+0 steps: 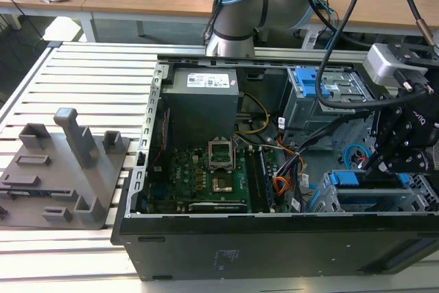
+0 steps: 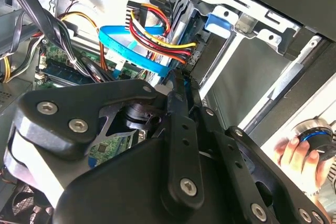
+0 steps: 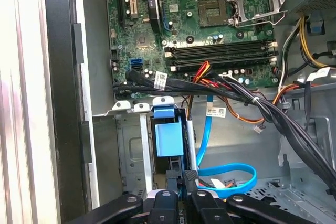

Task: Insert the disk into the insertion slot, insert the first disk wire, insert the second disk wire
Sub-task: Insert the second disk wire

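Only "NVIDIA" on the card on the motherboard and part of the maker's name, "OTIQ", on the gripper are readable in these views. There are white stickers with print — one on the grey power supply [image 1: 204, 81] in the exterior view, one on the blue-latched drive bay [image 1: 328, 89] beside it — but the letters are too small to make out. In the first wrist view, small white tags sit on the black cable bundle [image 3: 220, 95] and the green motherboard [image 3: 194, 24] carries fine white markings; none of them is legible.
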